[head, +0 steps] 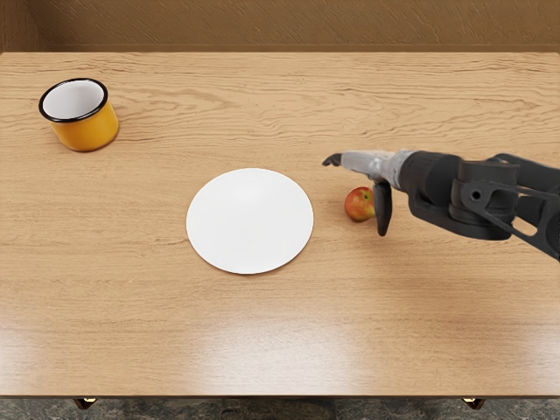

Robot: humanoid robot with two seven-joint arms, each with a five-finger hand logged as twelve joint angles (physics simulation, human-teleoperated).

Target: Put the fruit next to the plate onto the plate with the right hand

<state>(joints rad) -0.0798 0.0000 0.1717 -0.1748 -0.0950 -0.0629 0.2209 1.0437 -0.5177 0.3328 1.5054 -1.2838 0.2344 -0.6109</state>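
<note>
A small red-orange apple point(358, 204) lies on the wooden table just right of a round white plate point(249, 220). My right hand point(360, 179) reaches in from the right edge and hovers at the apple's right side. Its fingers point(346, 160) stretch leftward above the fruit while the dark thumb point(382, 208) hangs down beside it. The hand is open and holds nothing. The plate's surface is bare. My left arm does not show.
A yellow enamel mug point(79, 114) with a white inside stands at the back left of the table. The table's front edge runs along the bottom of the picture.
</note>
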